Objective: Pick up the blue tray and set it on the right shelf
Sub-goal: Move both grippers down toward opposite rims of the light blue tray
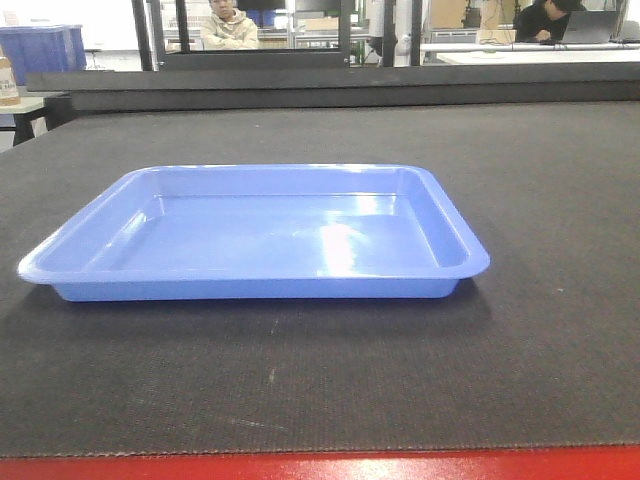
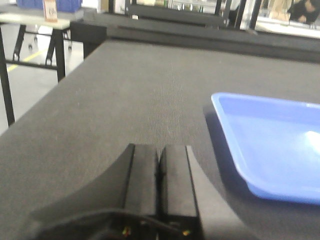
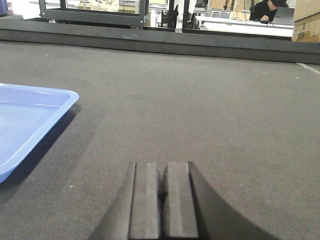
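In the front view the table (image 1: 320, 468) shows its red front edge closest, and a dark mat (image 1: 540, 340) covers the top beyond it. The blue tray (image 1: 260, 240) lies flat near the middle of the mat. A darker blue bin (image 1: 45, 50) stands far back on the left.

From the left wrist, the left tool (image 2: 159, 172) hangs low over the mat, fingers pressed together around nothing. The tray's corner lies to its right, apart from it.

From the right wrist, the right tool (image 3: 161, 197) is likewise pressed together. The tray lies off to its left, not touching.
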